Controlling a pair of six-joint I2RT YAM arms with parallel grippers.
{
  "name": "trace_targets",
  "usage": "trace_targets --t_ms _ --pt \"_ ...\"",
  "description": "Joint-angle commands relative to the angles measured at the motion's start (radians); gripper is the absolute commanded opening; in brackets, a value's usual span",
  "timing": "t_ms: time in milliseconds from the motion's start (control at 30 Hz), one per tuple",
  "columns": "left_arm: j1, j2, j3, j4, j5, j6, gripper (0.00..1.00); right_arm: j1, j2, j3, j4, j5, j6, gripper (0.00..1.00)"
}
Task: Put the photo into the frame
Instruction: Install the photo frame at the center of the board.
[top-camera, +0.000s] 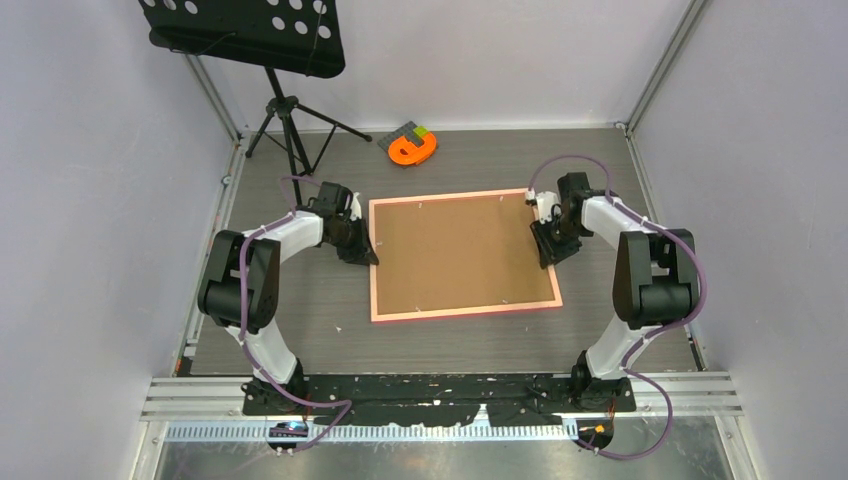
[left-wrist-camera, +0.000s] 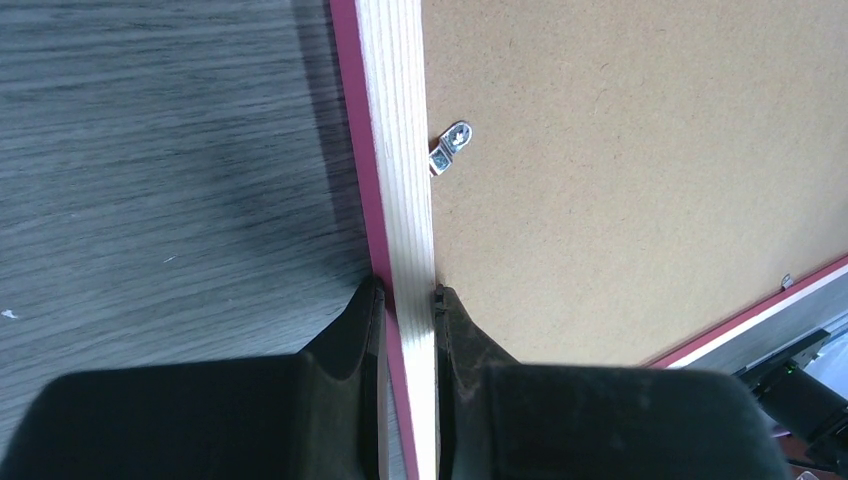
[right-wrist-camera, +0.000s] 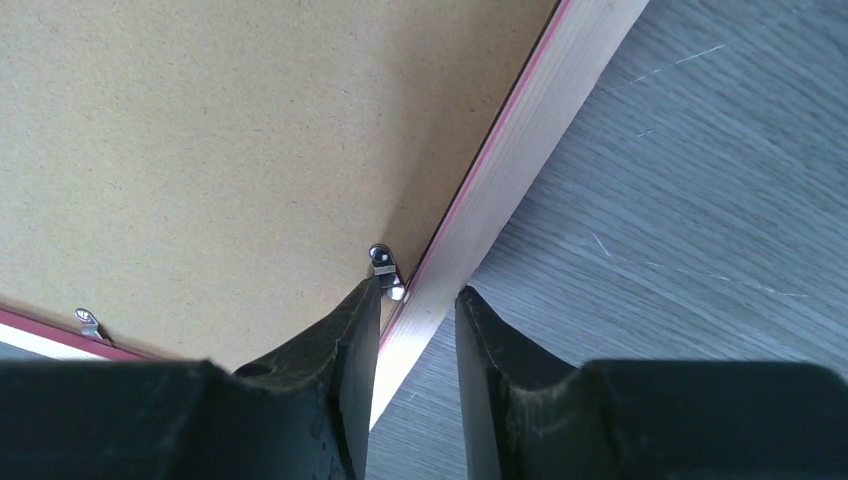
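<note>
The frame lies face down on the grey table, and the brown backing board fills it. The photo is hidden. My left gripper is shut on the frame's left rail, one finger on each side of it. My right gripper straddles the right rail. Its jaws stand slightly wider than the rail, and table surface shows between the rail and the outer finger. Small metal clips sit at the board's edges.
An orange tape-like object with a grey-green piece lies behind the frame near the back wall. A black music stand on a tripod stands at the back left. Metal rails border the table on both sides.
</note>
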Motion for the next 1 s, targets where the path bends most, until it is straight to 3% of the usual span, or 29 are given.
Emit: trace_targets --t_ms 0,300,967 --pt "-0.018 0.061 -0.037 -0.072 0.024 0.042 0.00 0.010 0.005 0.071 0.066 -0.017 -0.045 0.30" --pt "-0.018 0.068 -0.036 -0.074 0.023 0.045 0.00 0.010 0.003 0.081 0.077 -0.051 -0.111 0.25" --pt "-0.018 0.075 -0.033 -0.074 0.037 0.048 0.00 0.008 -0.067 0.023 0.158 -0.064 -0.034 0.49"
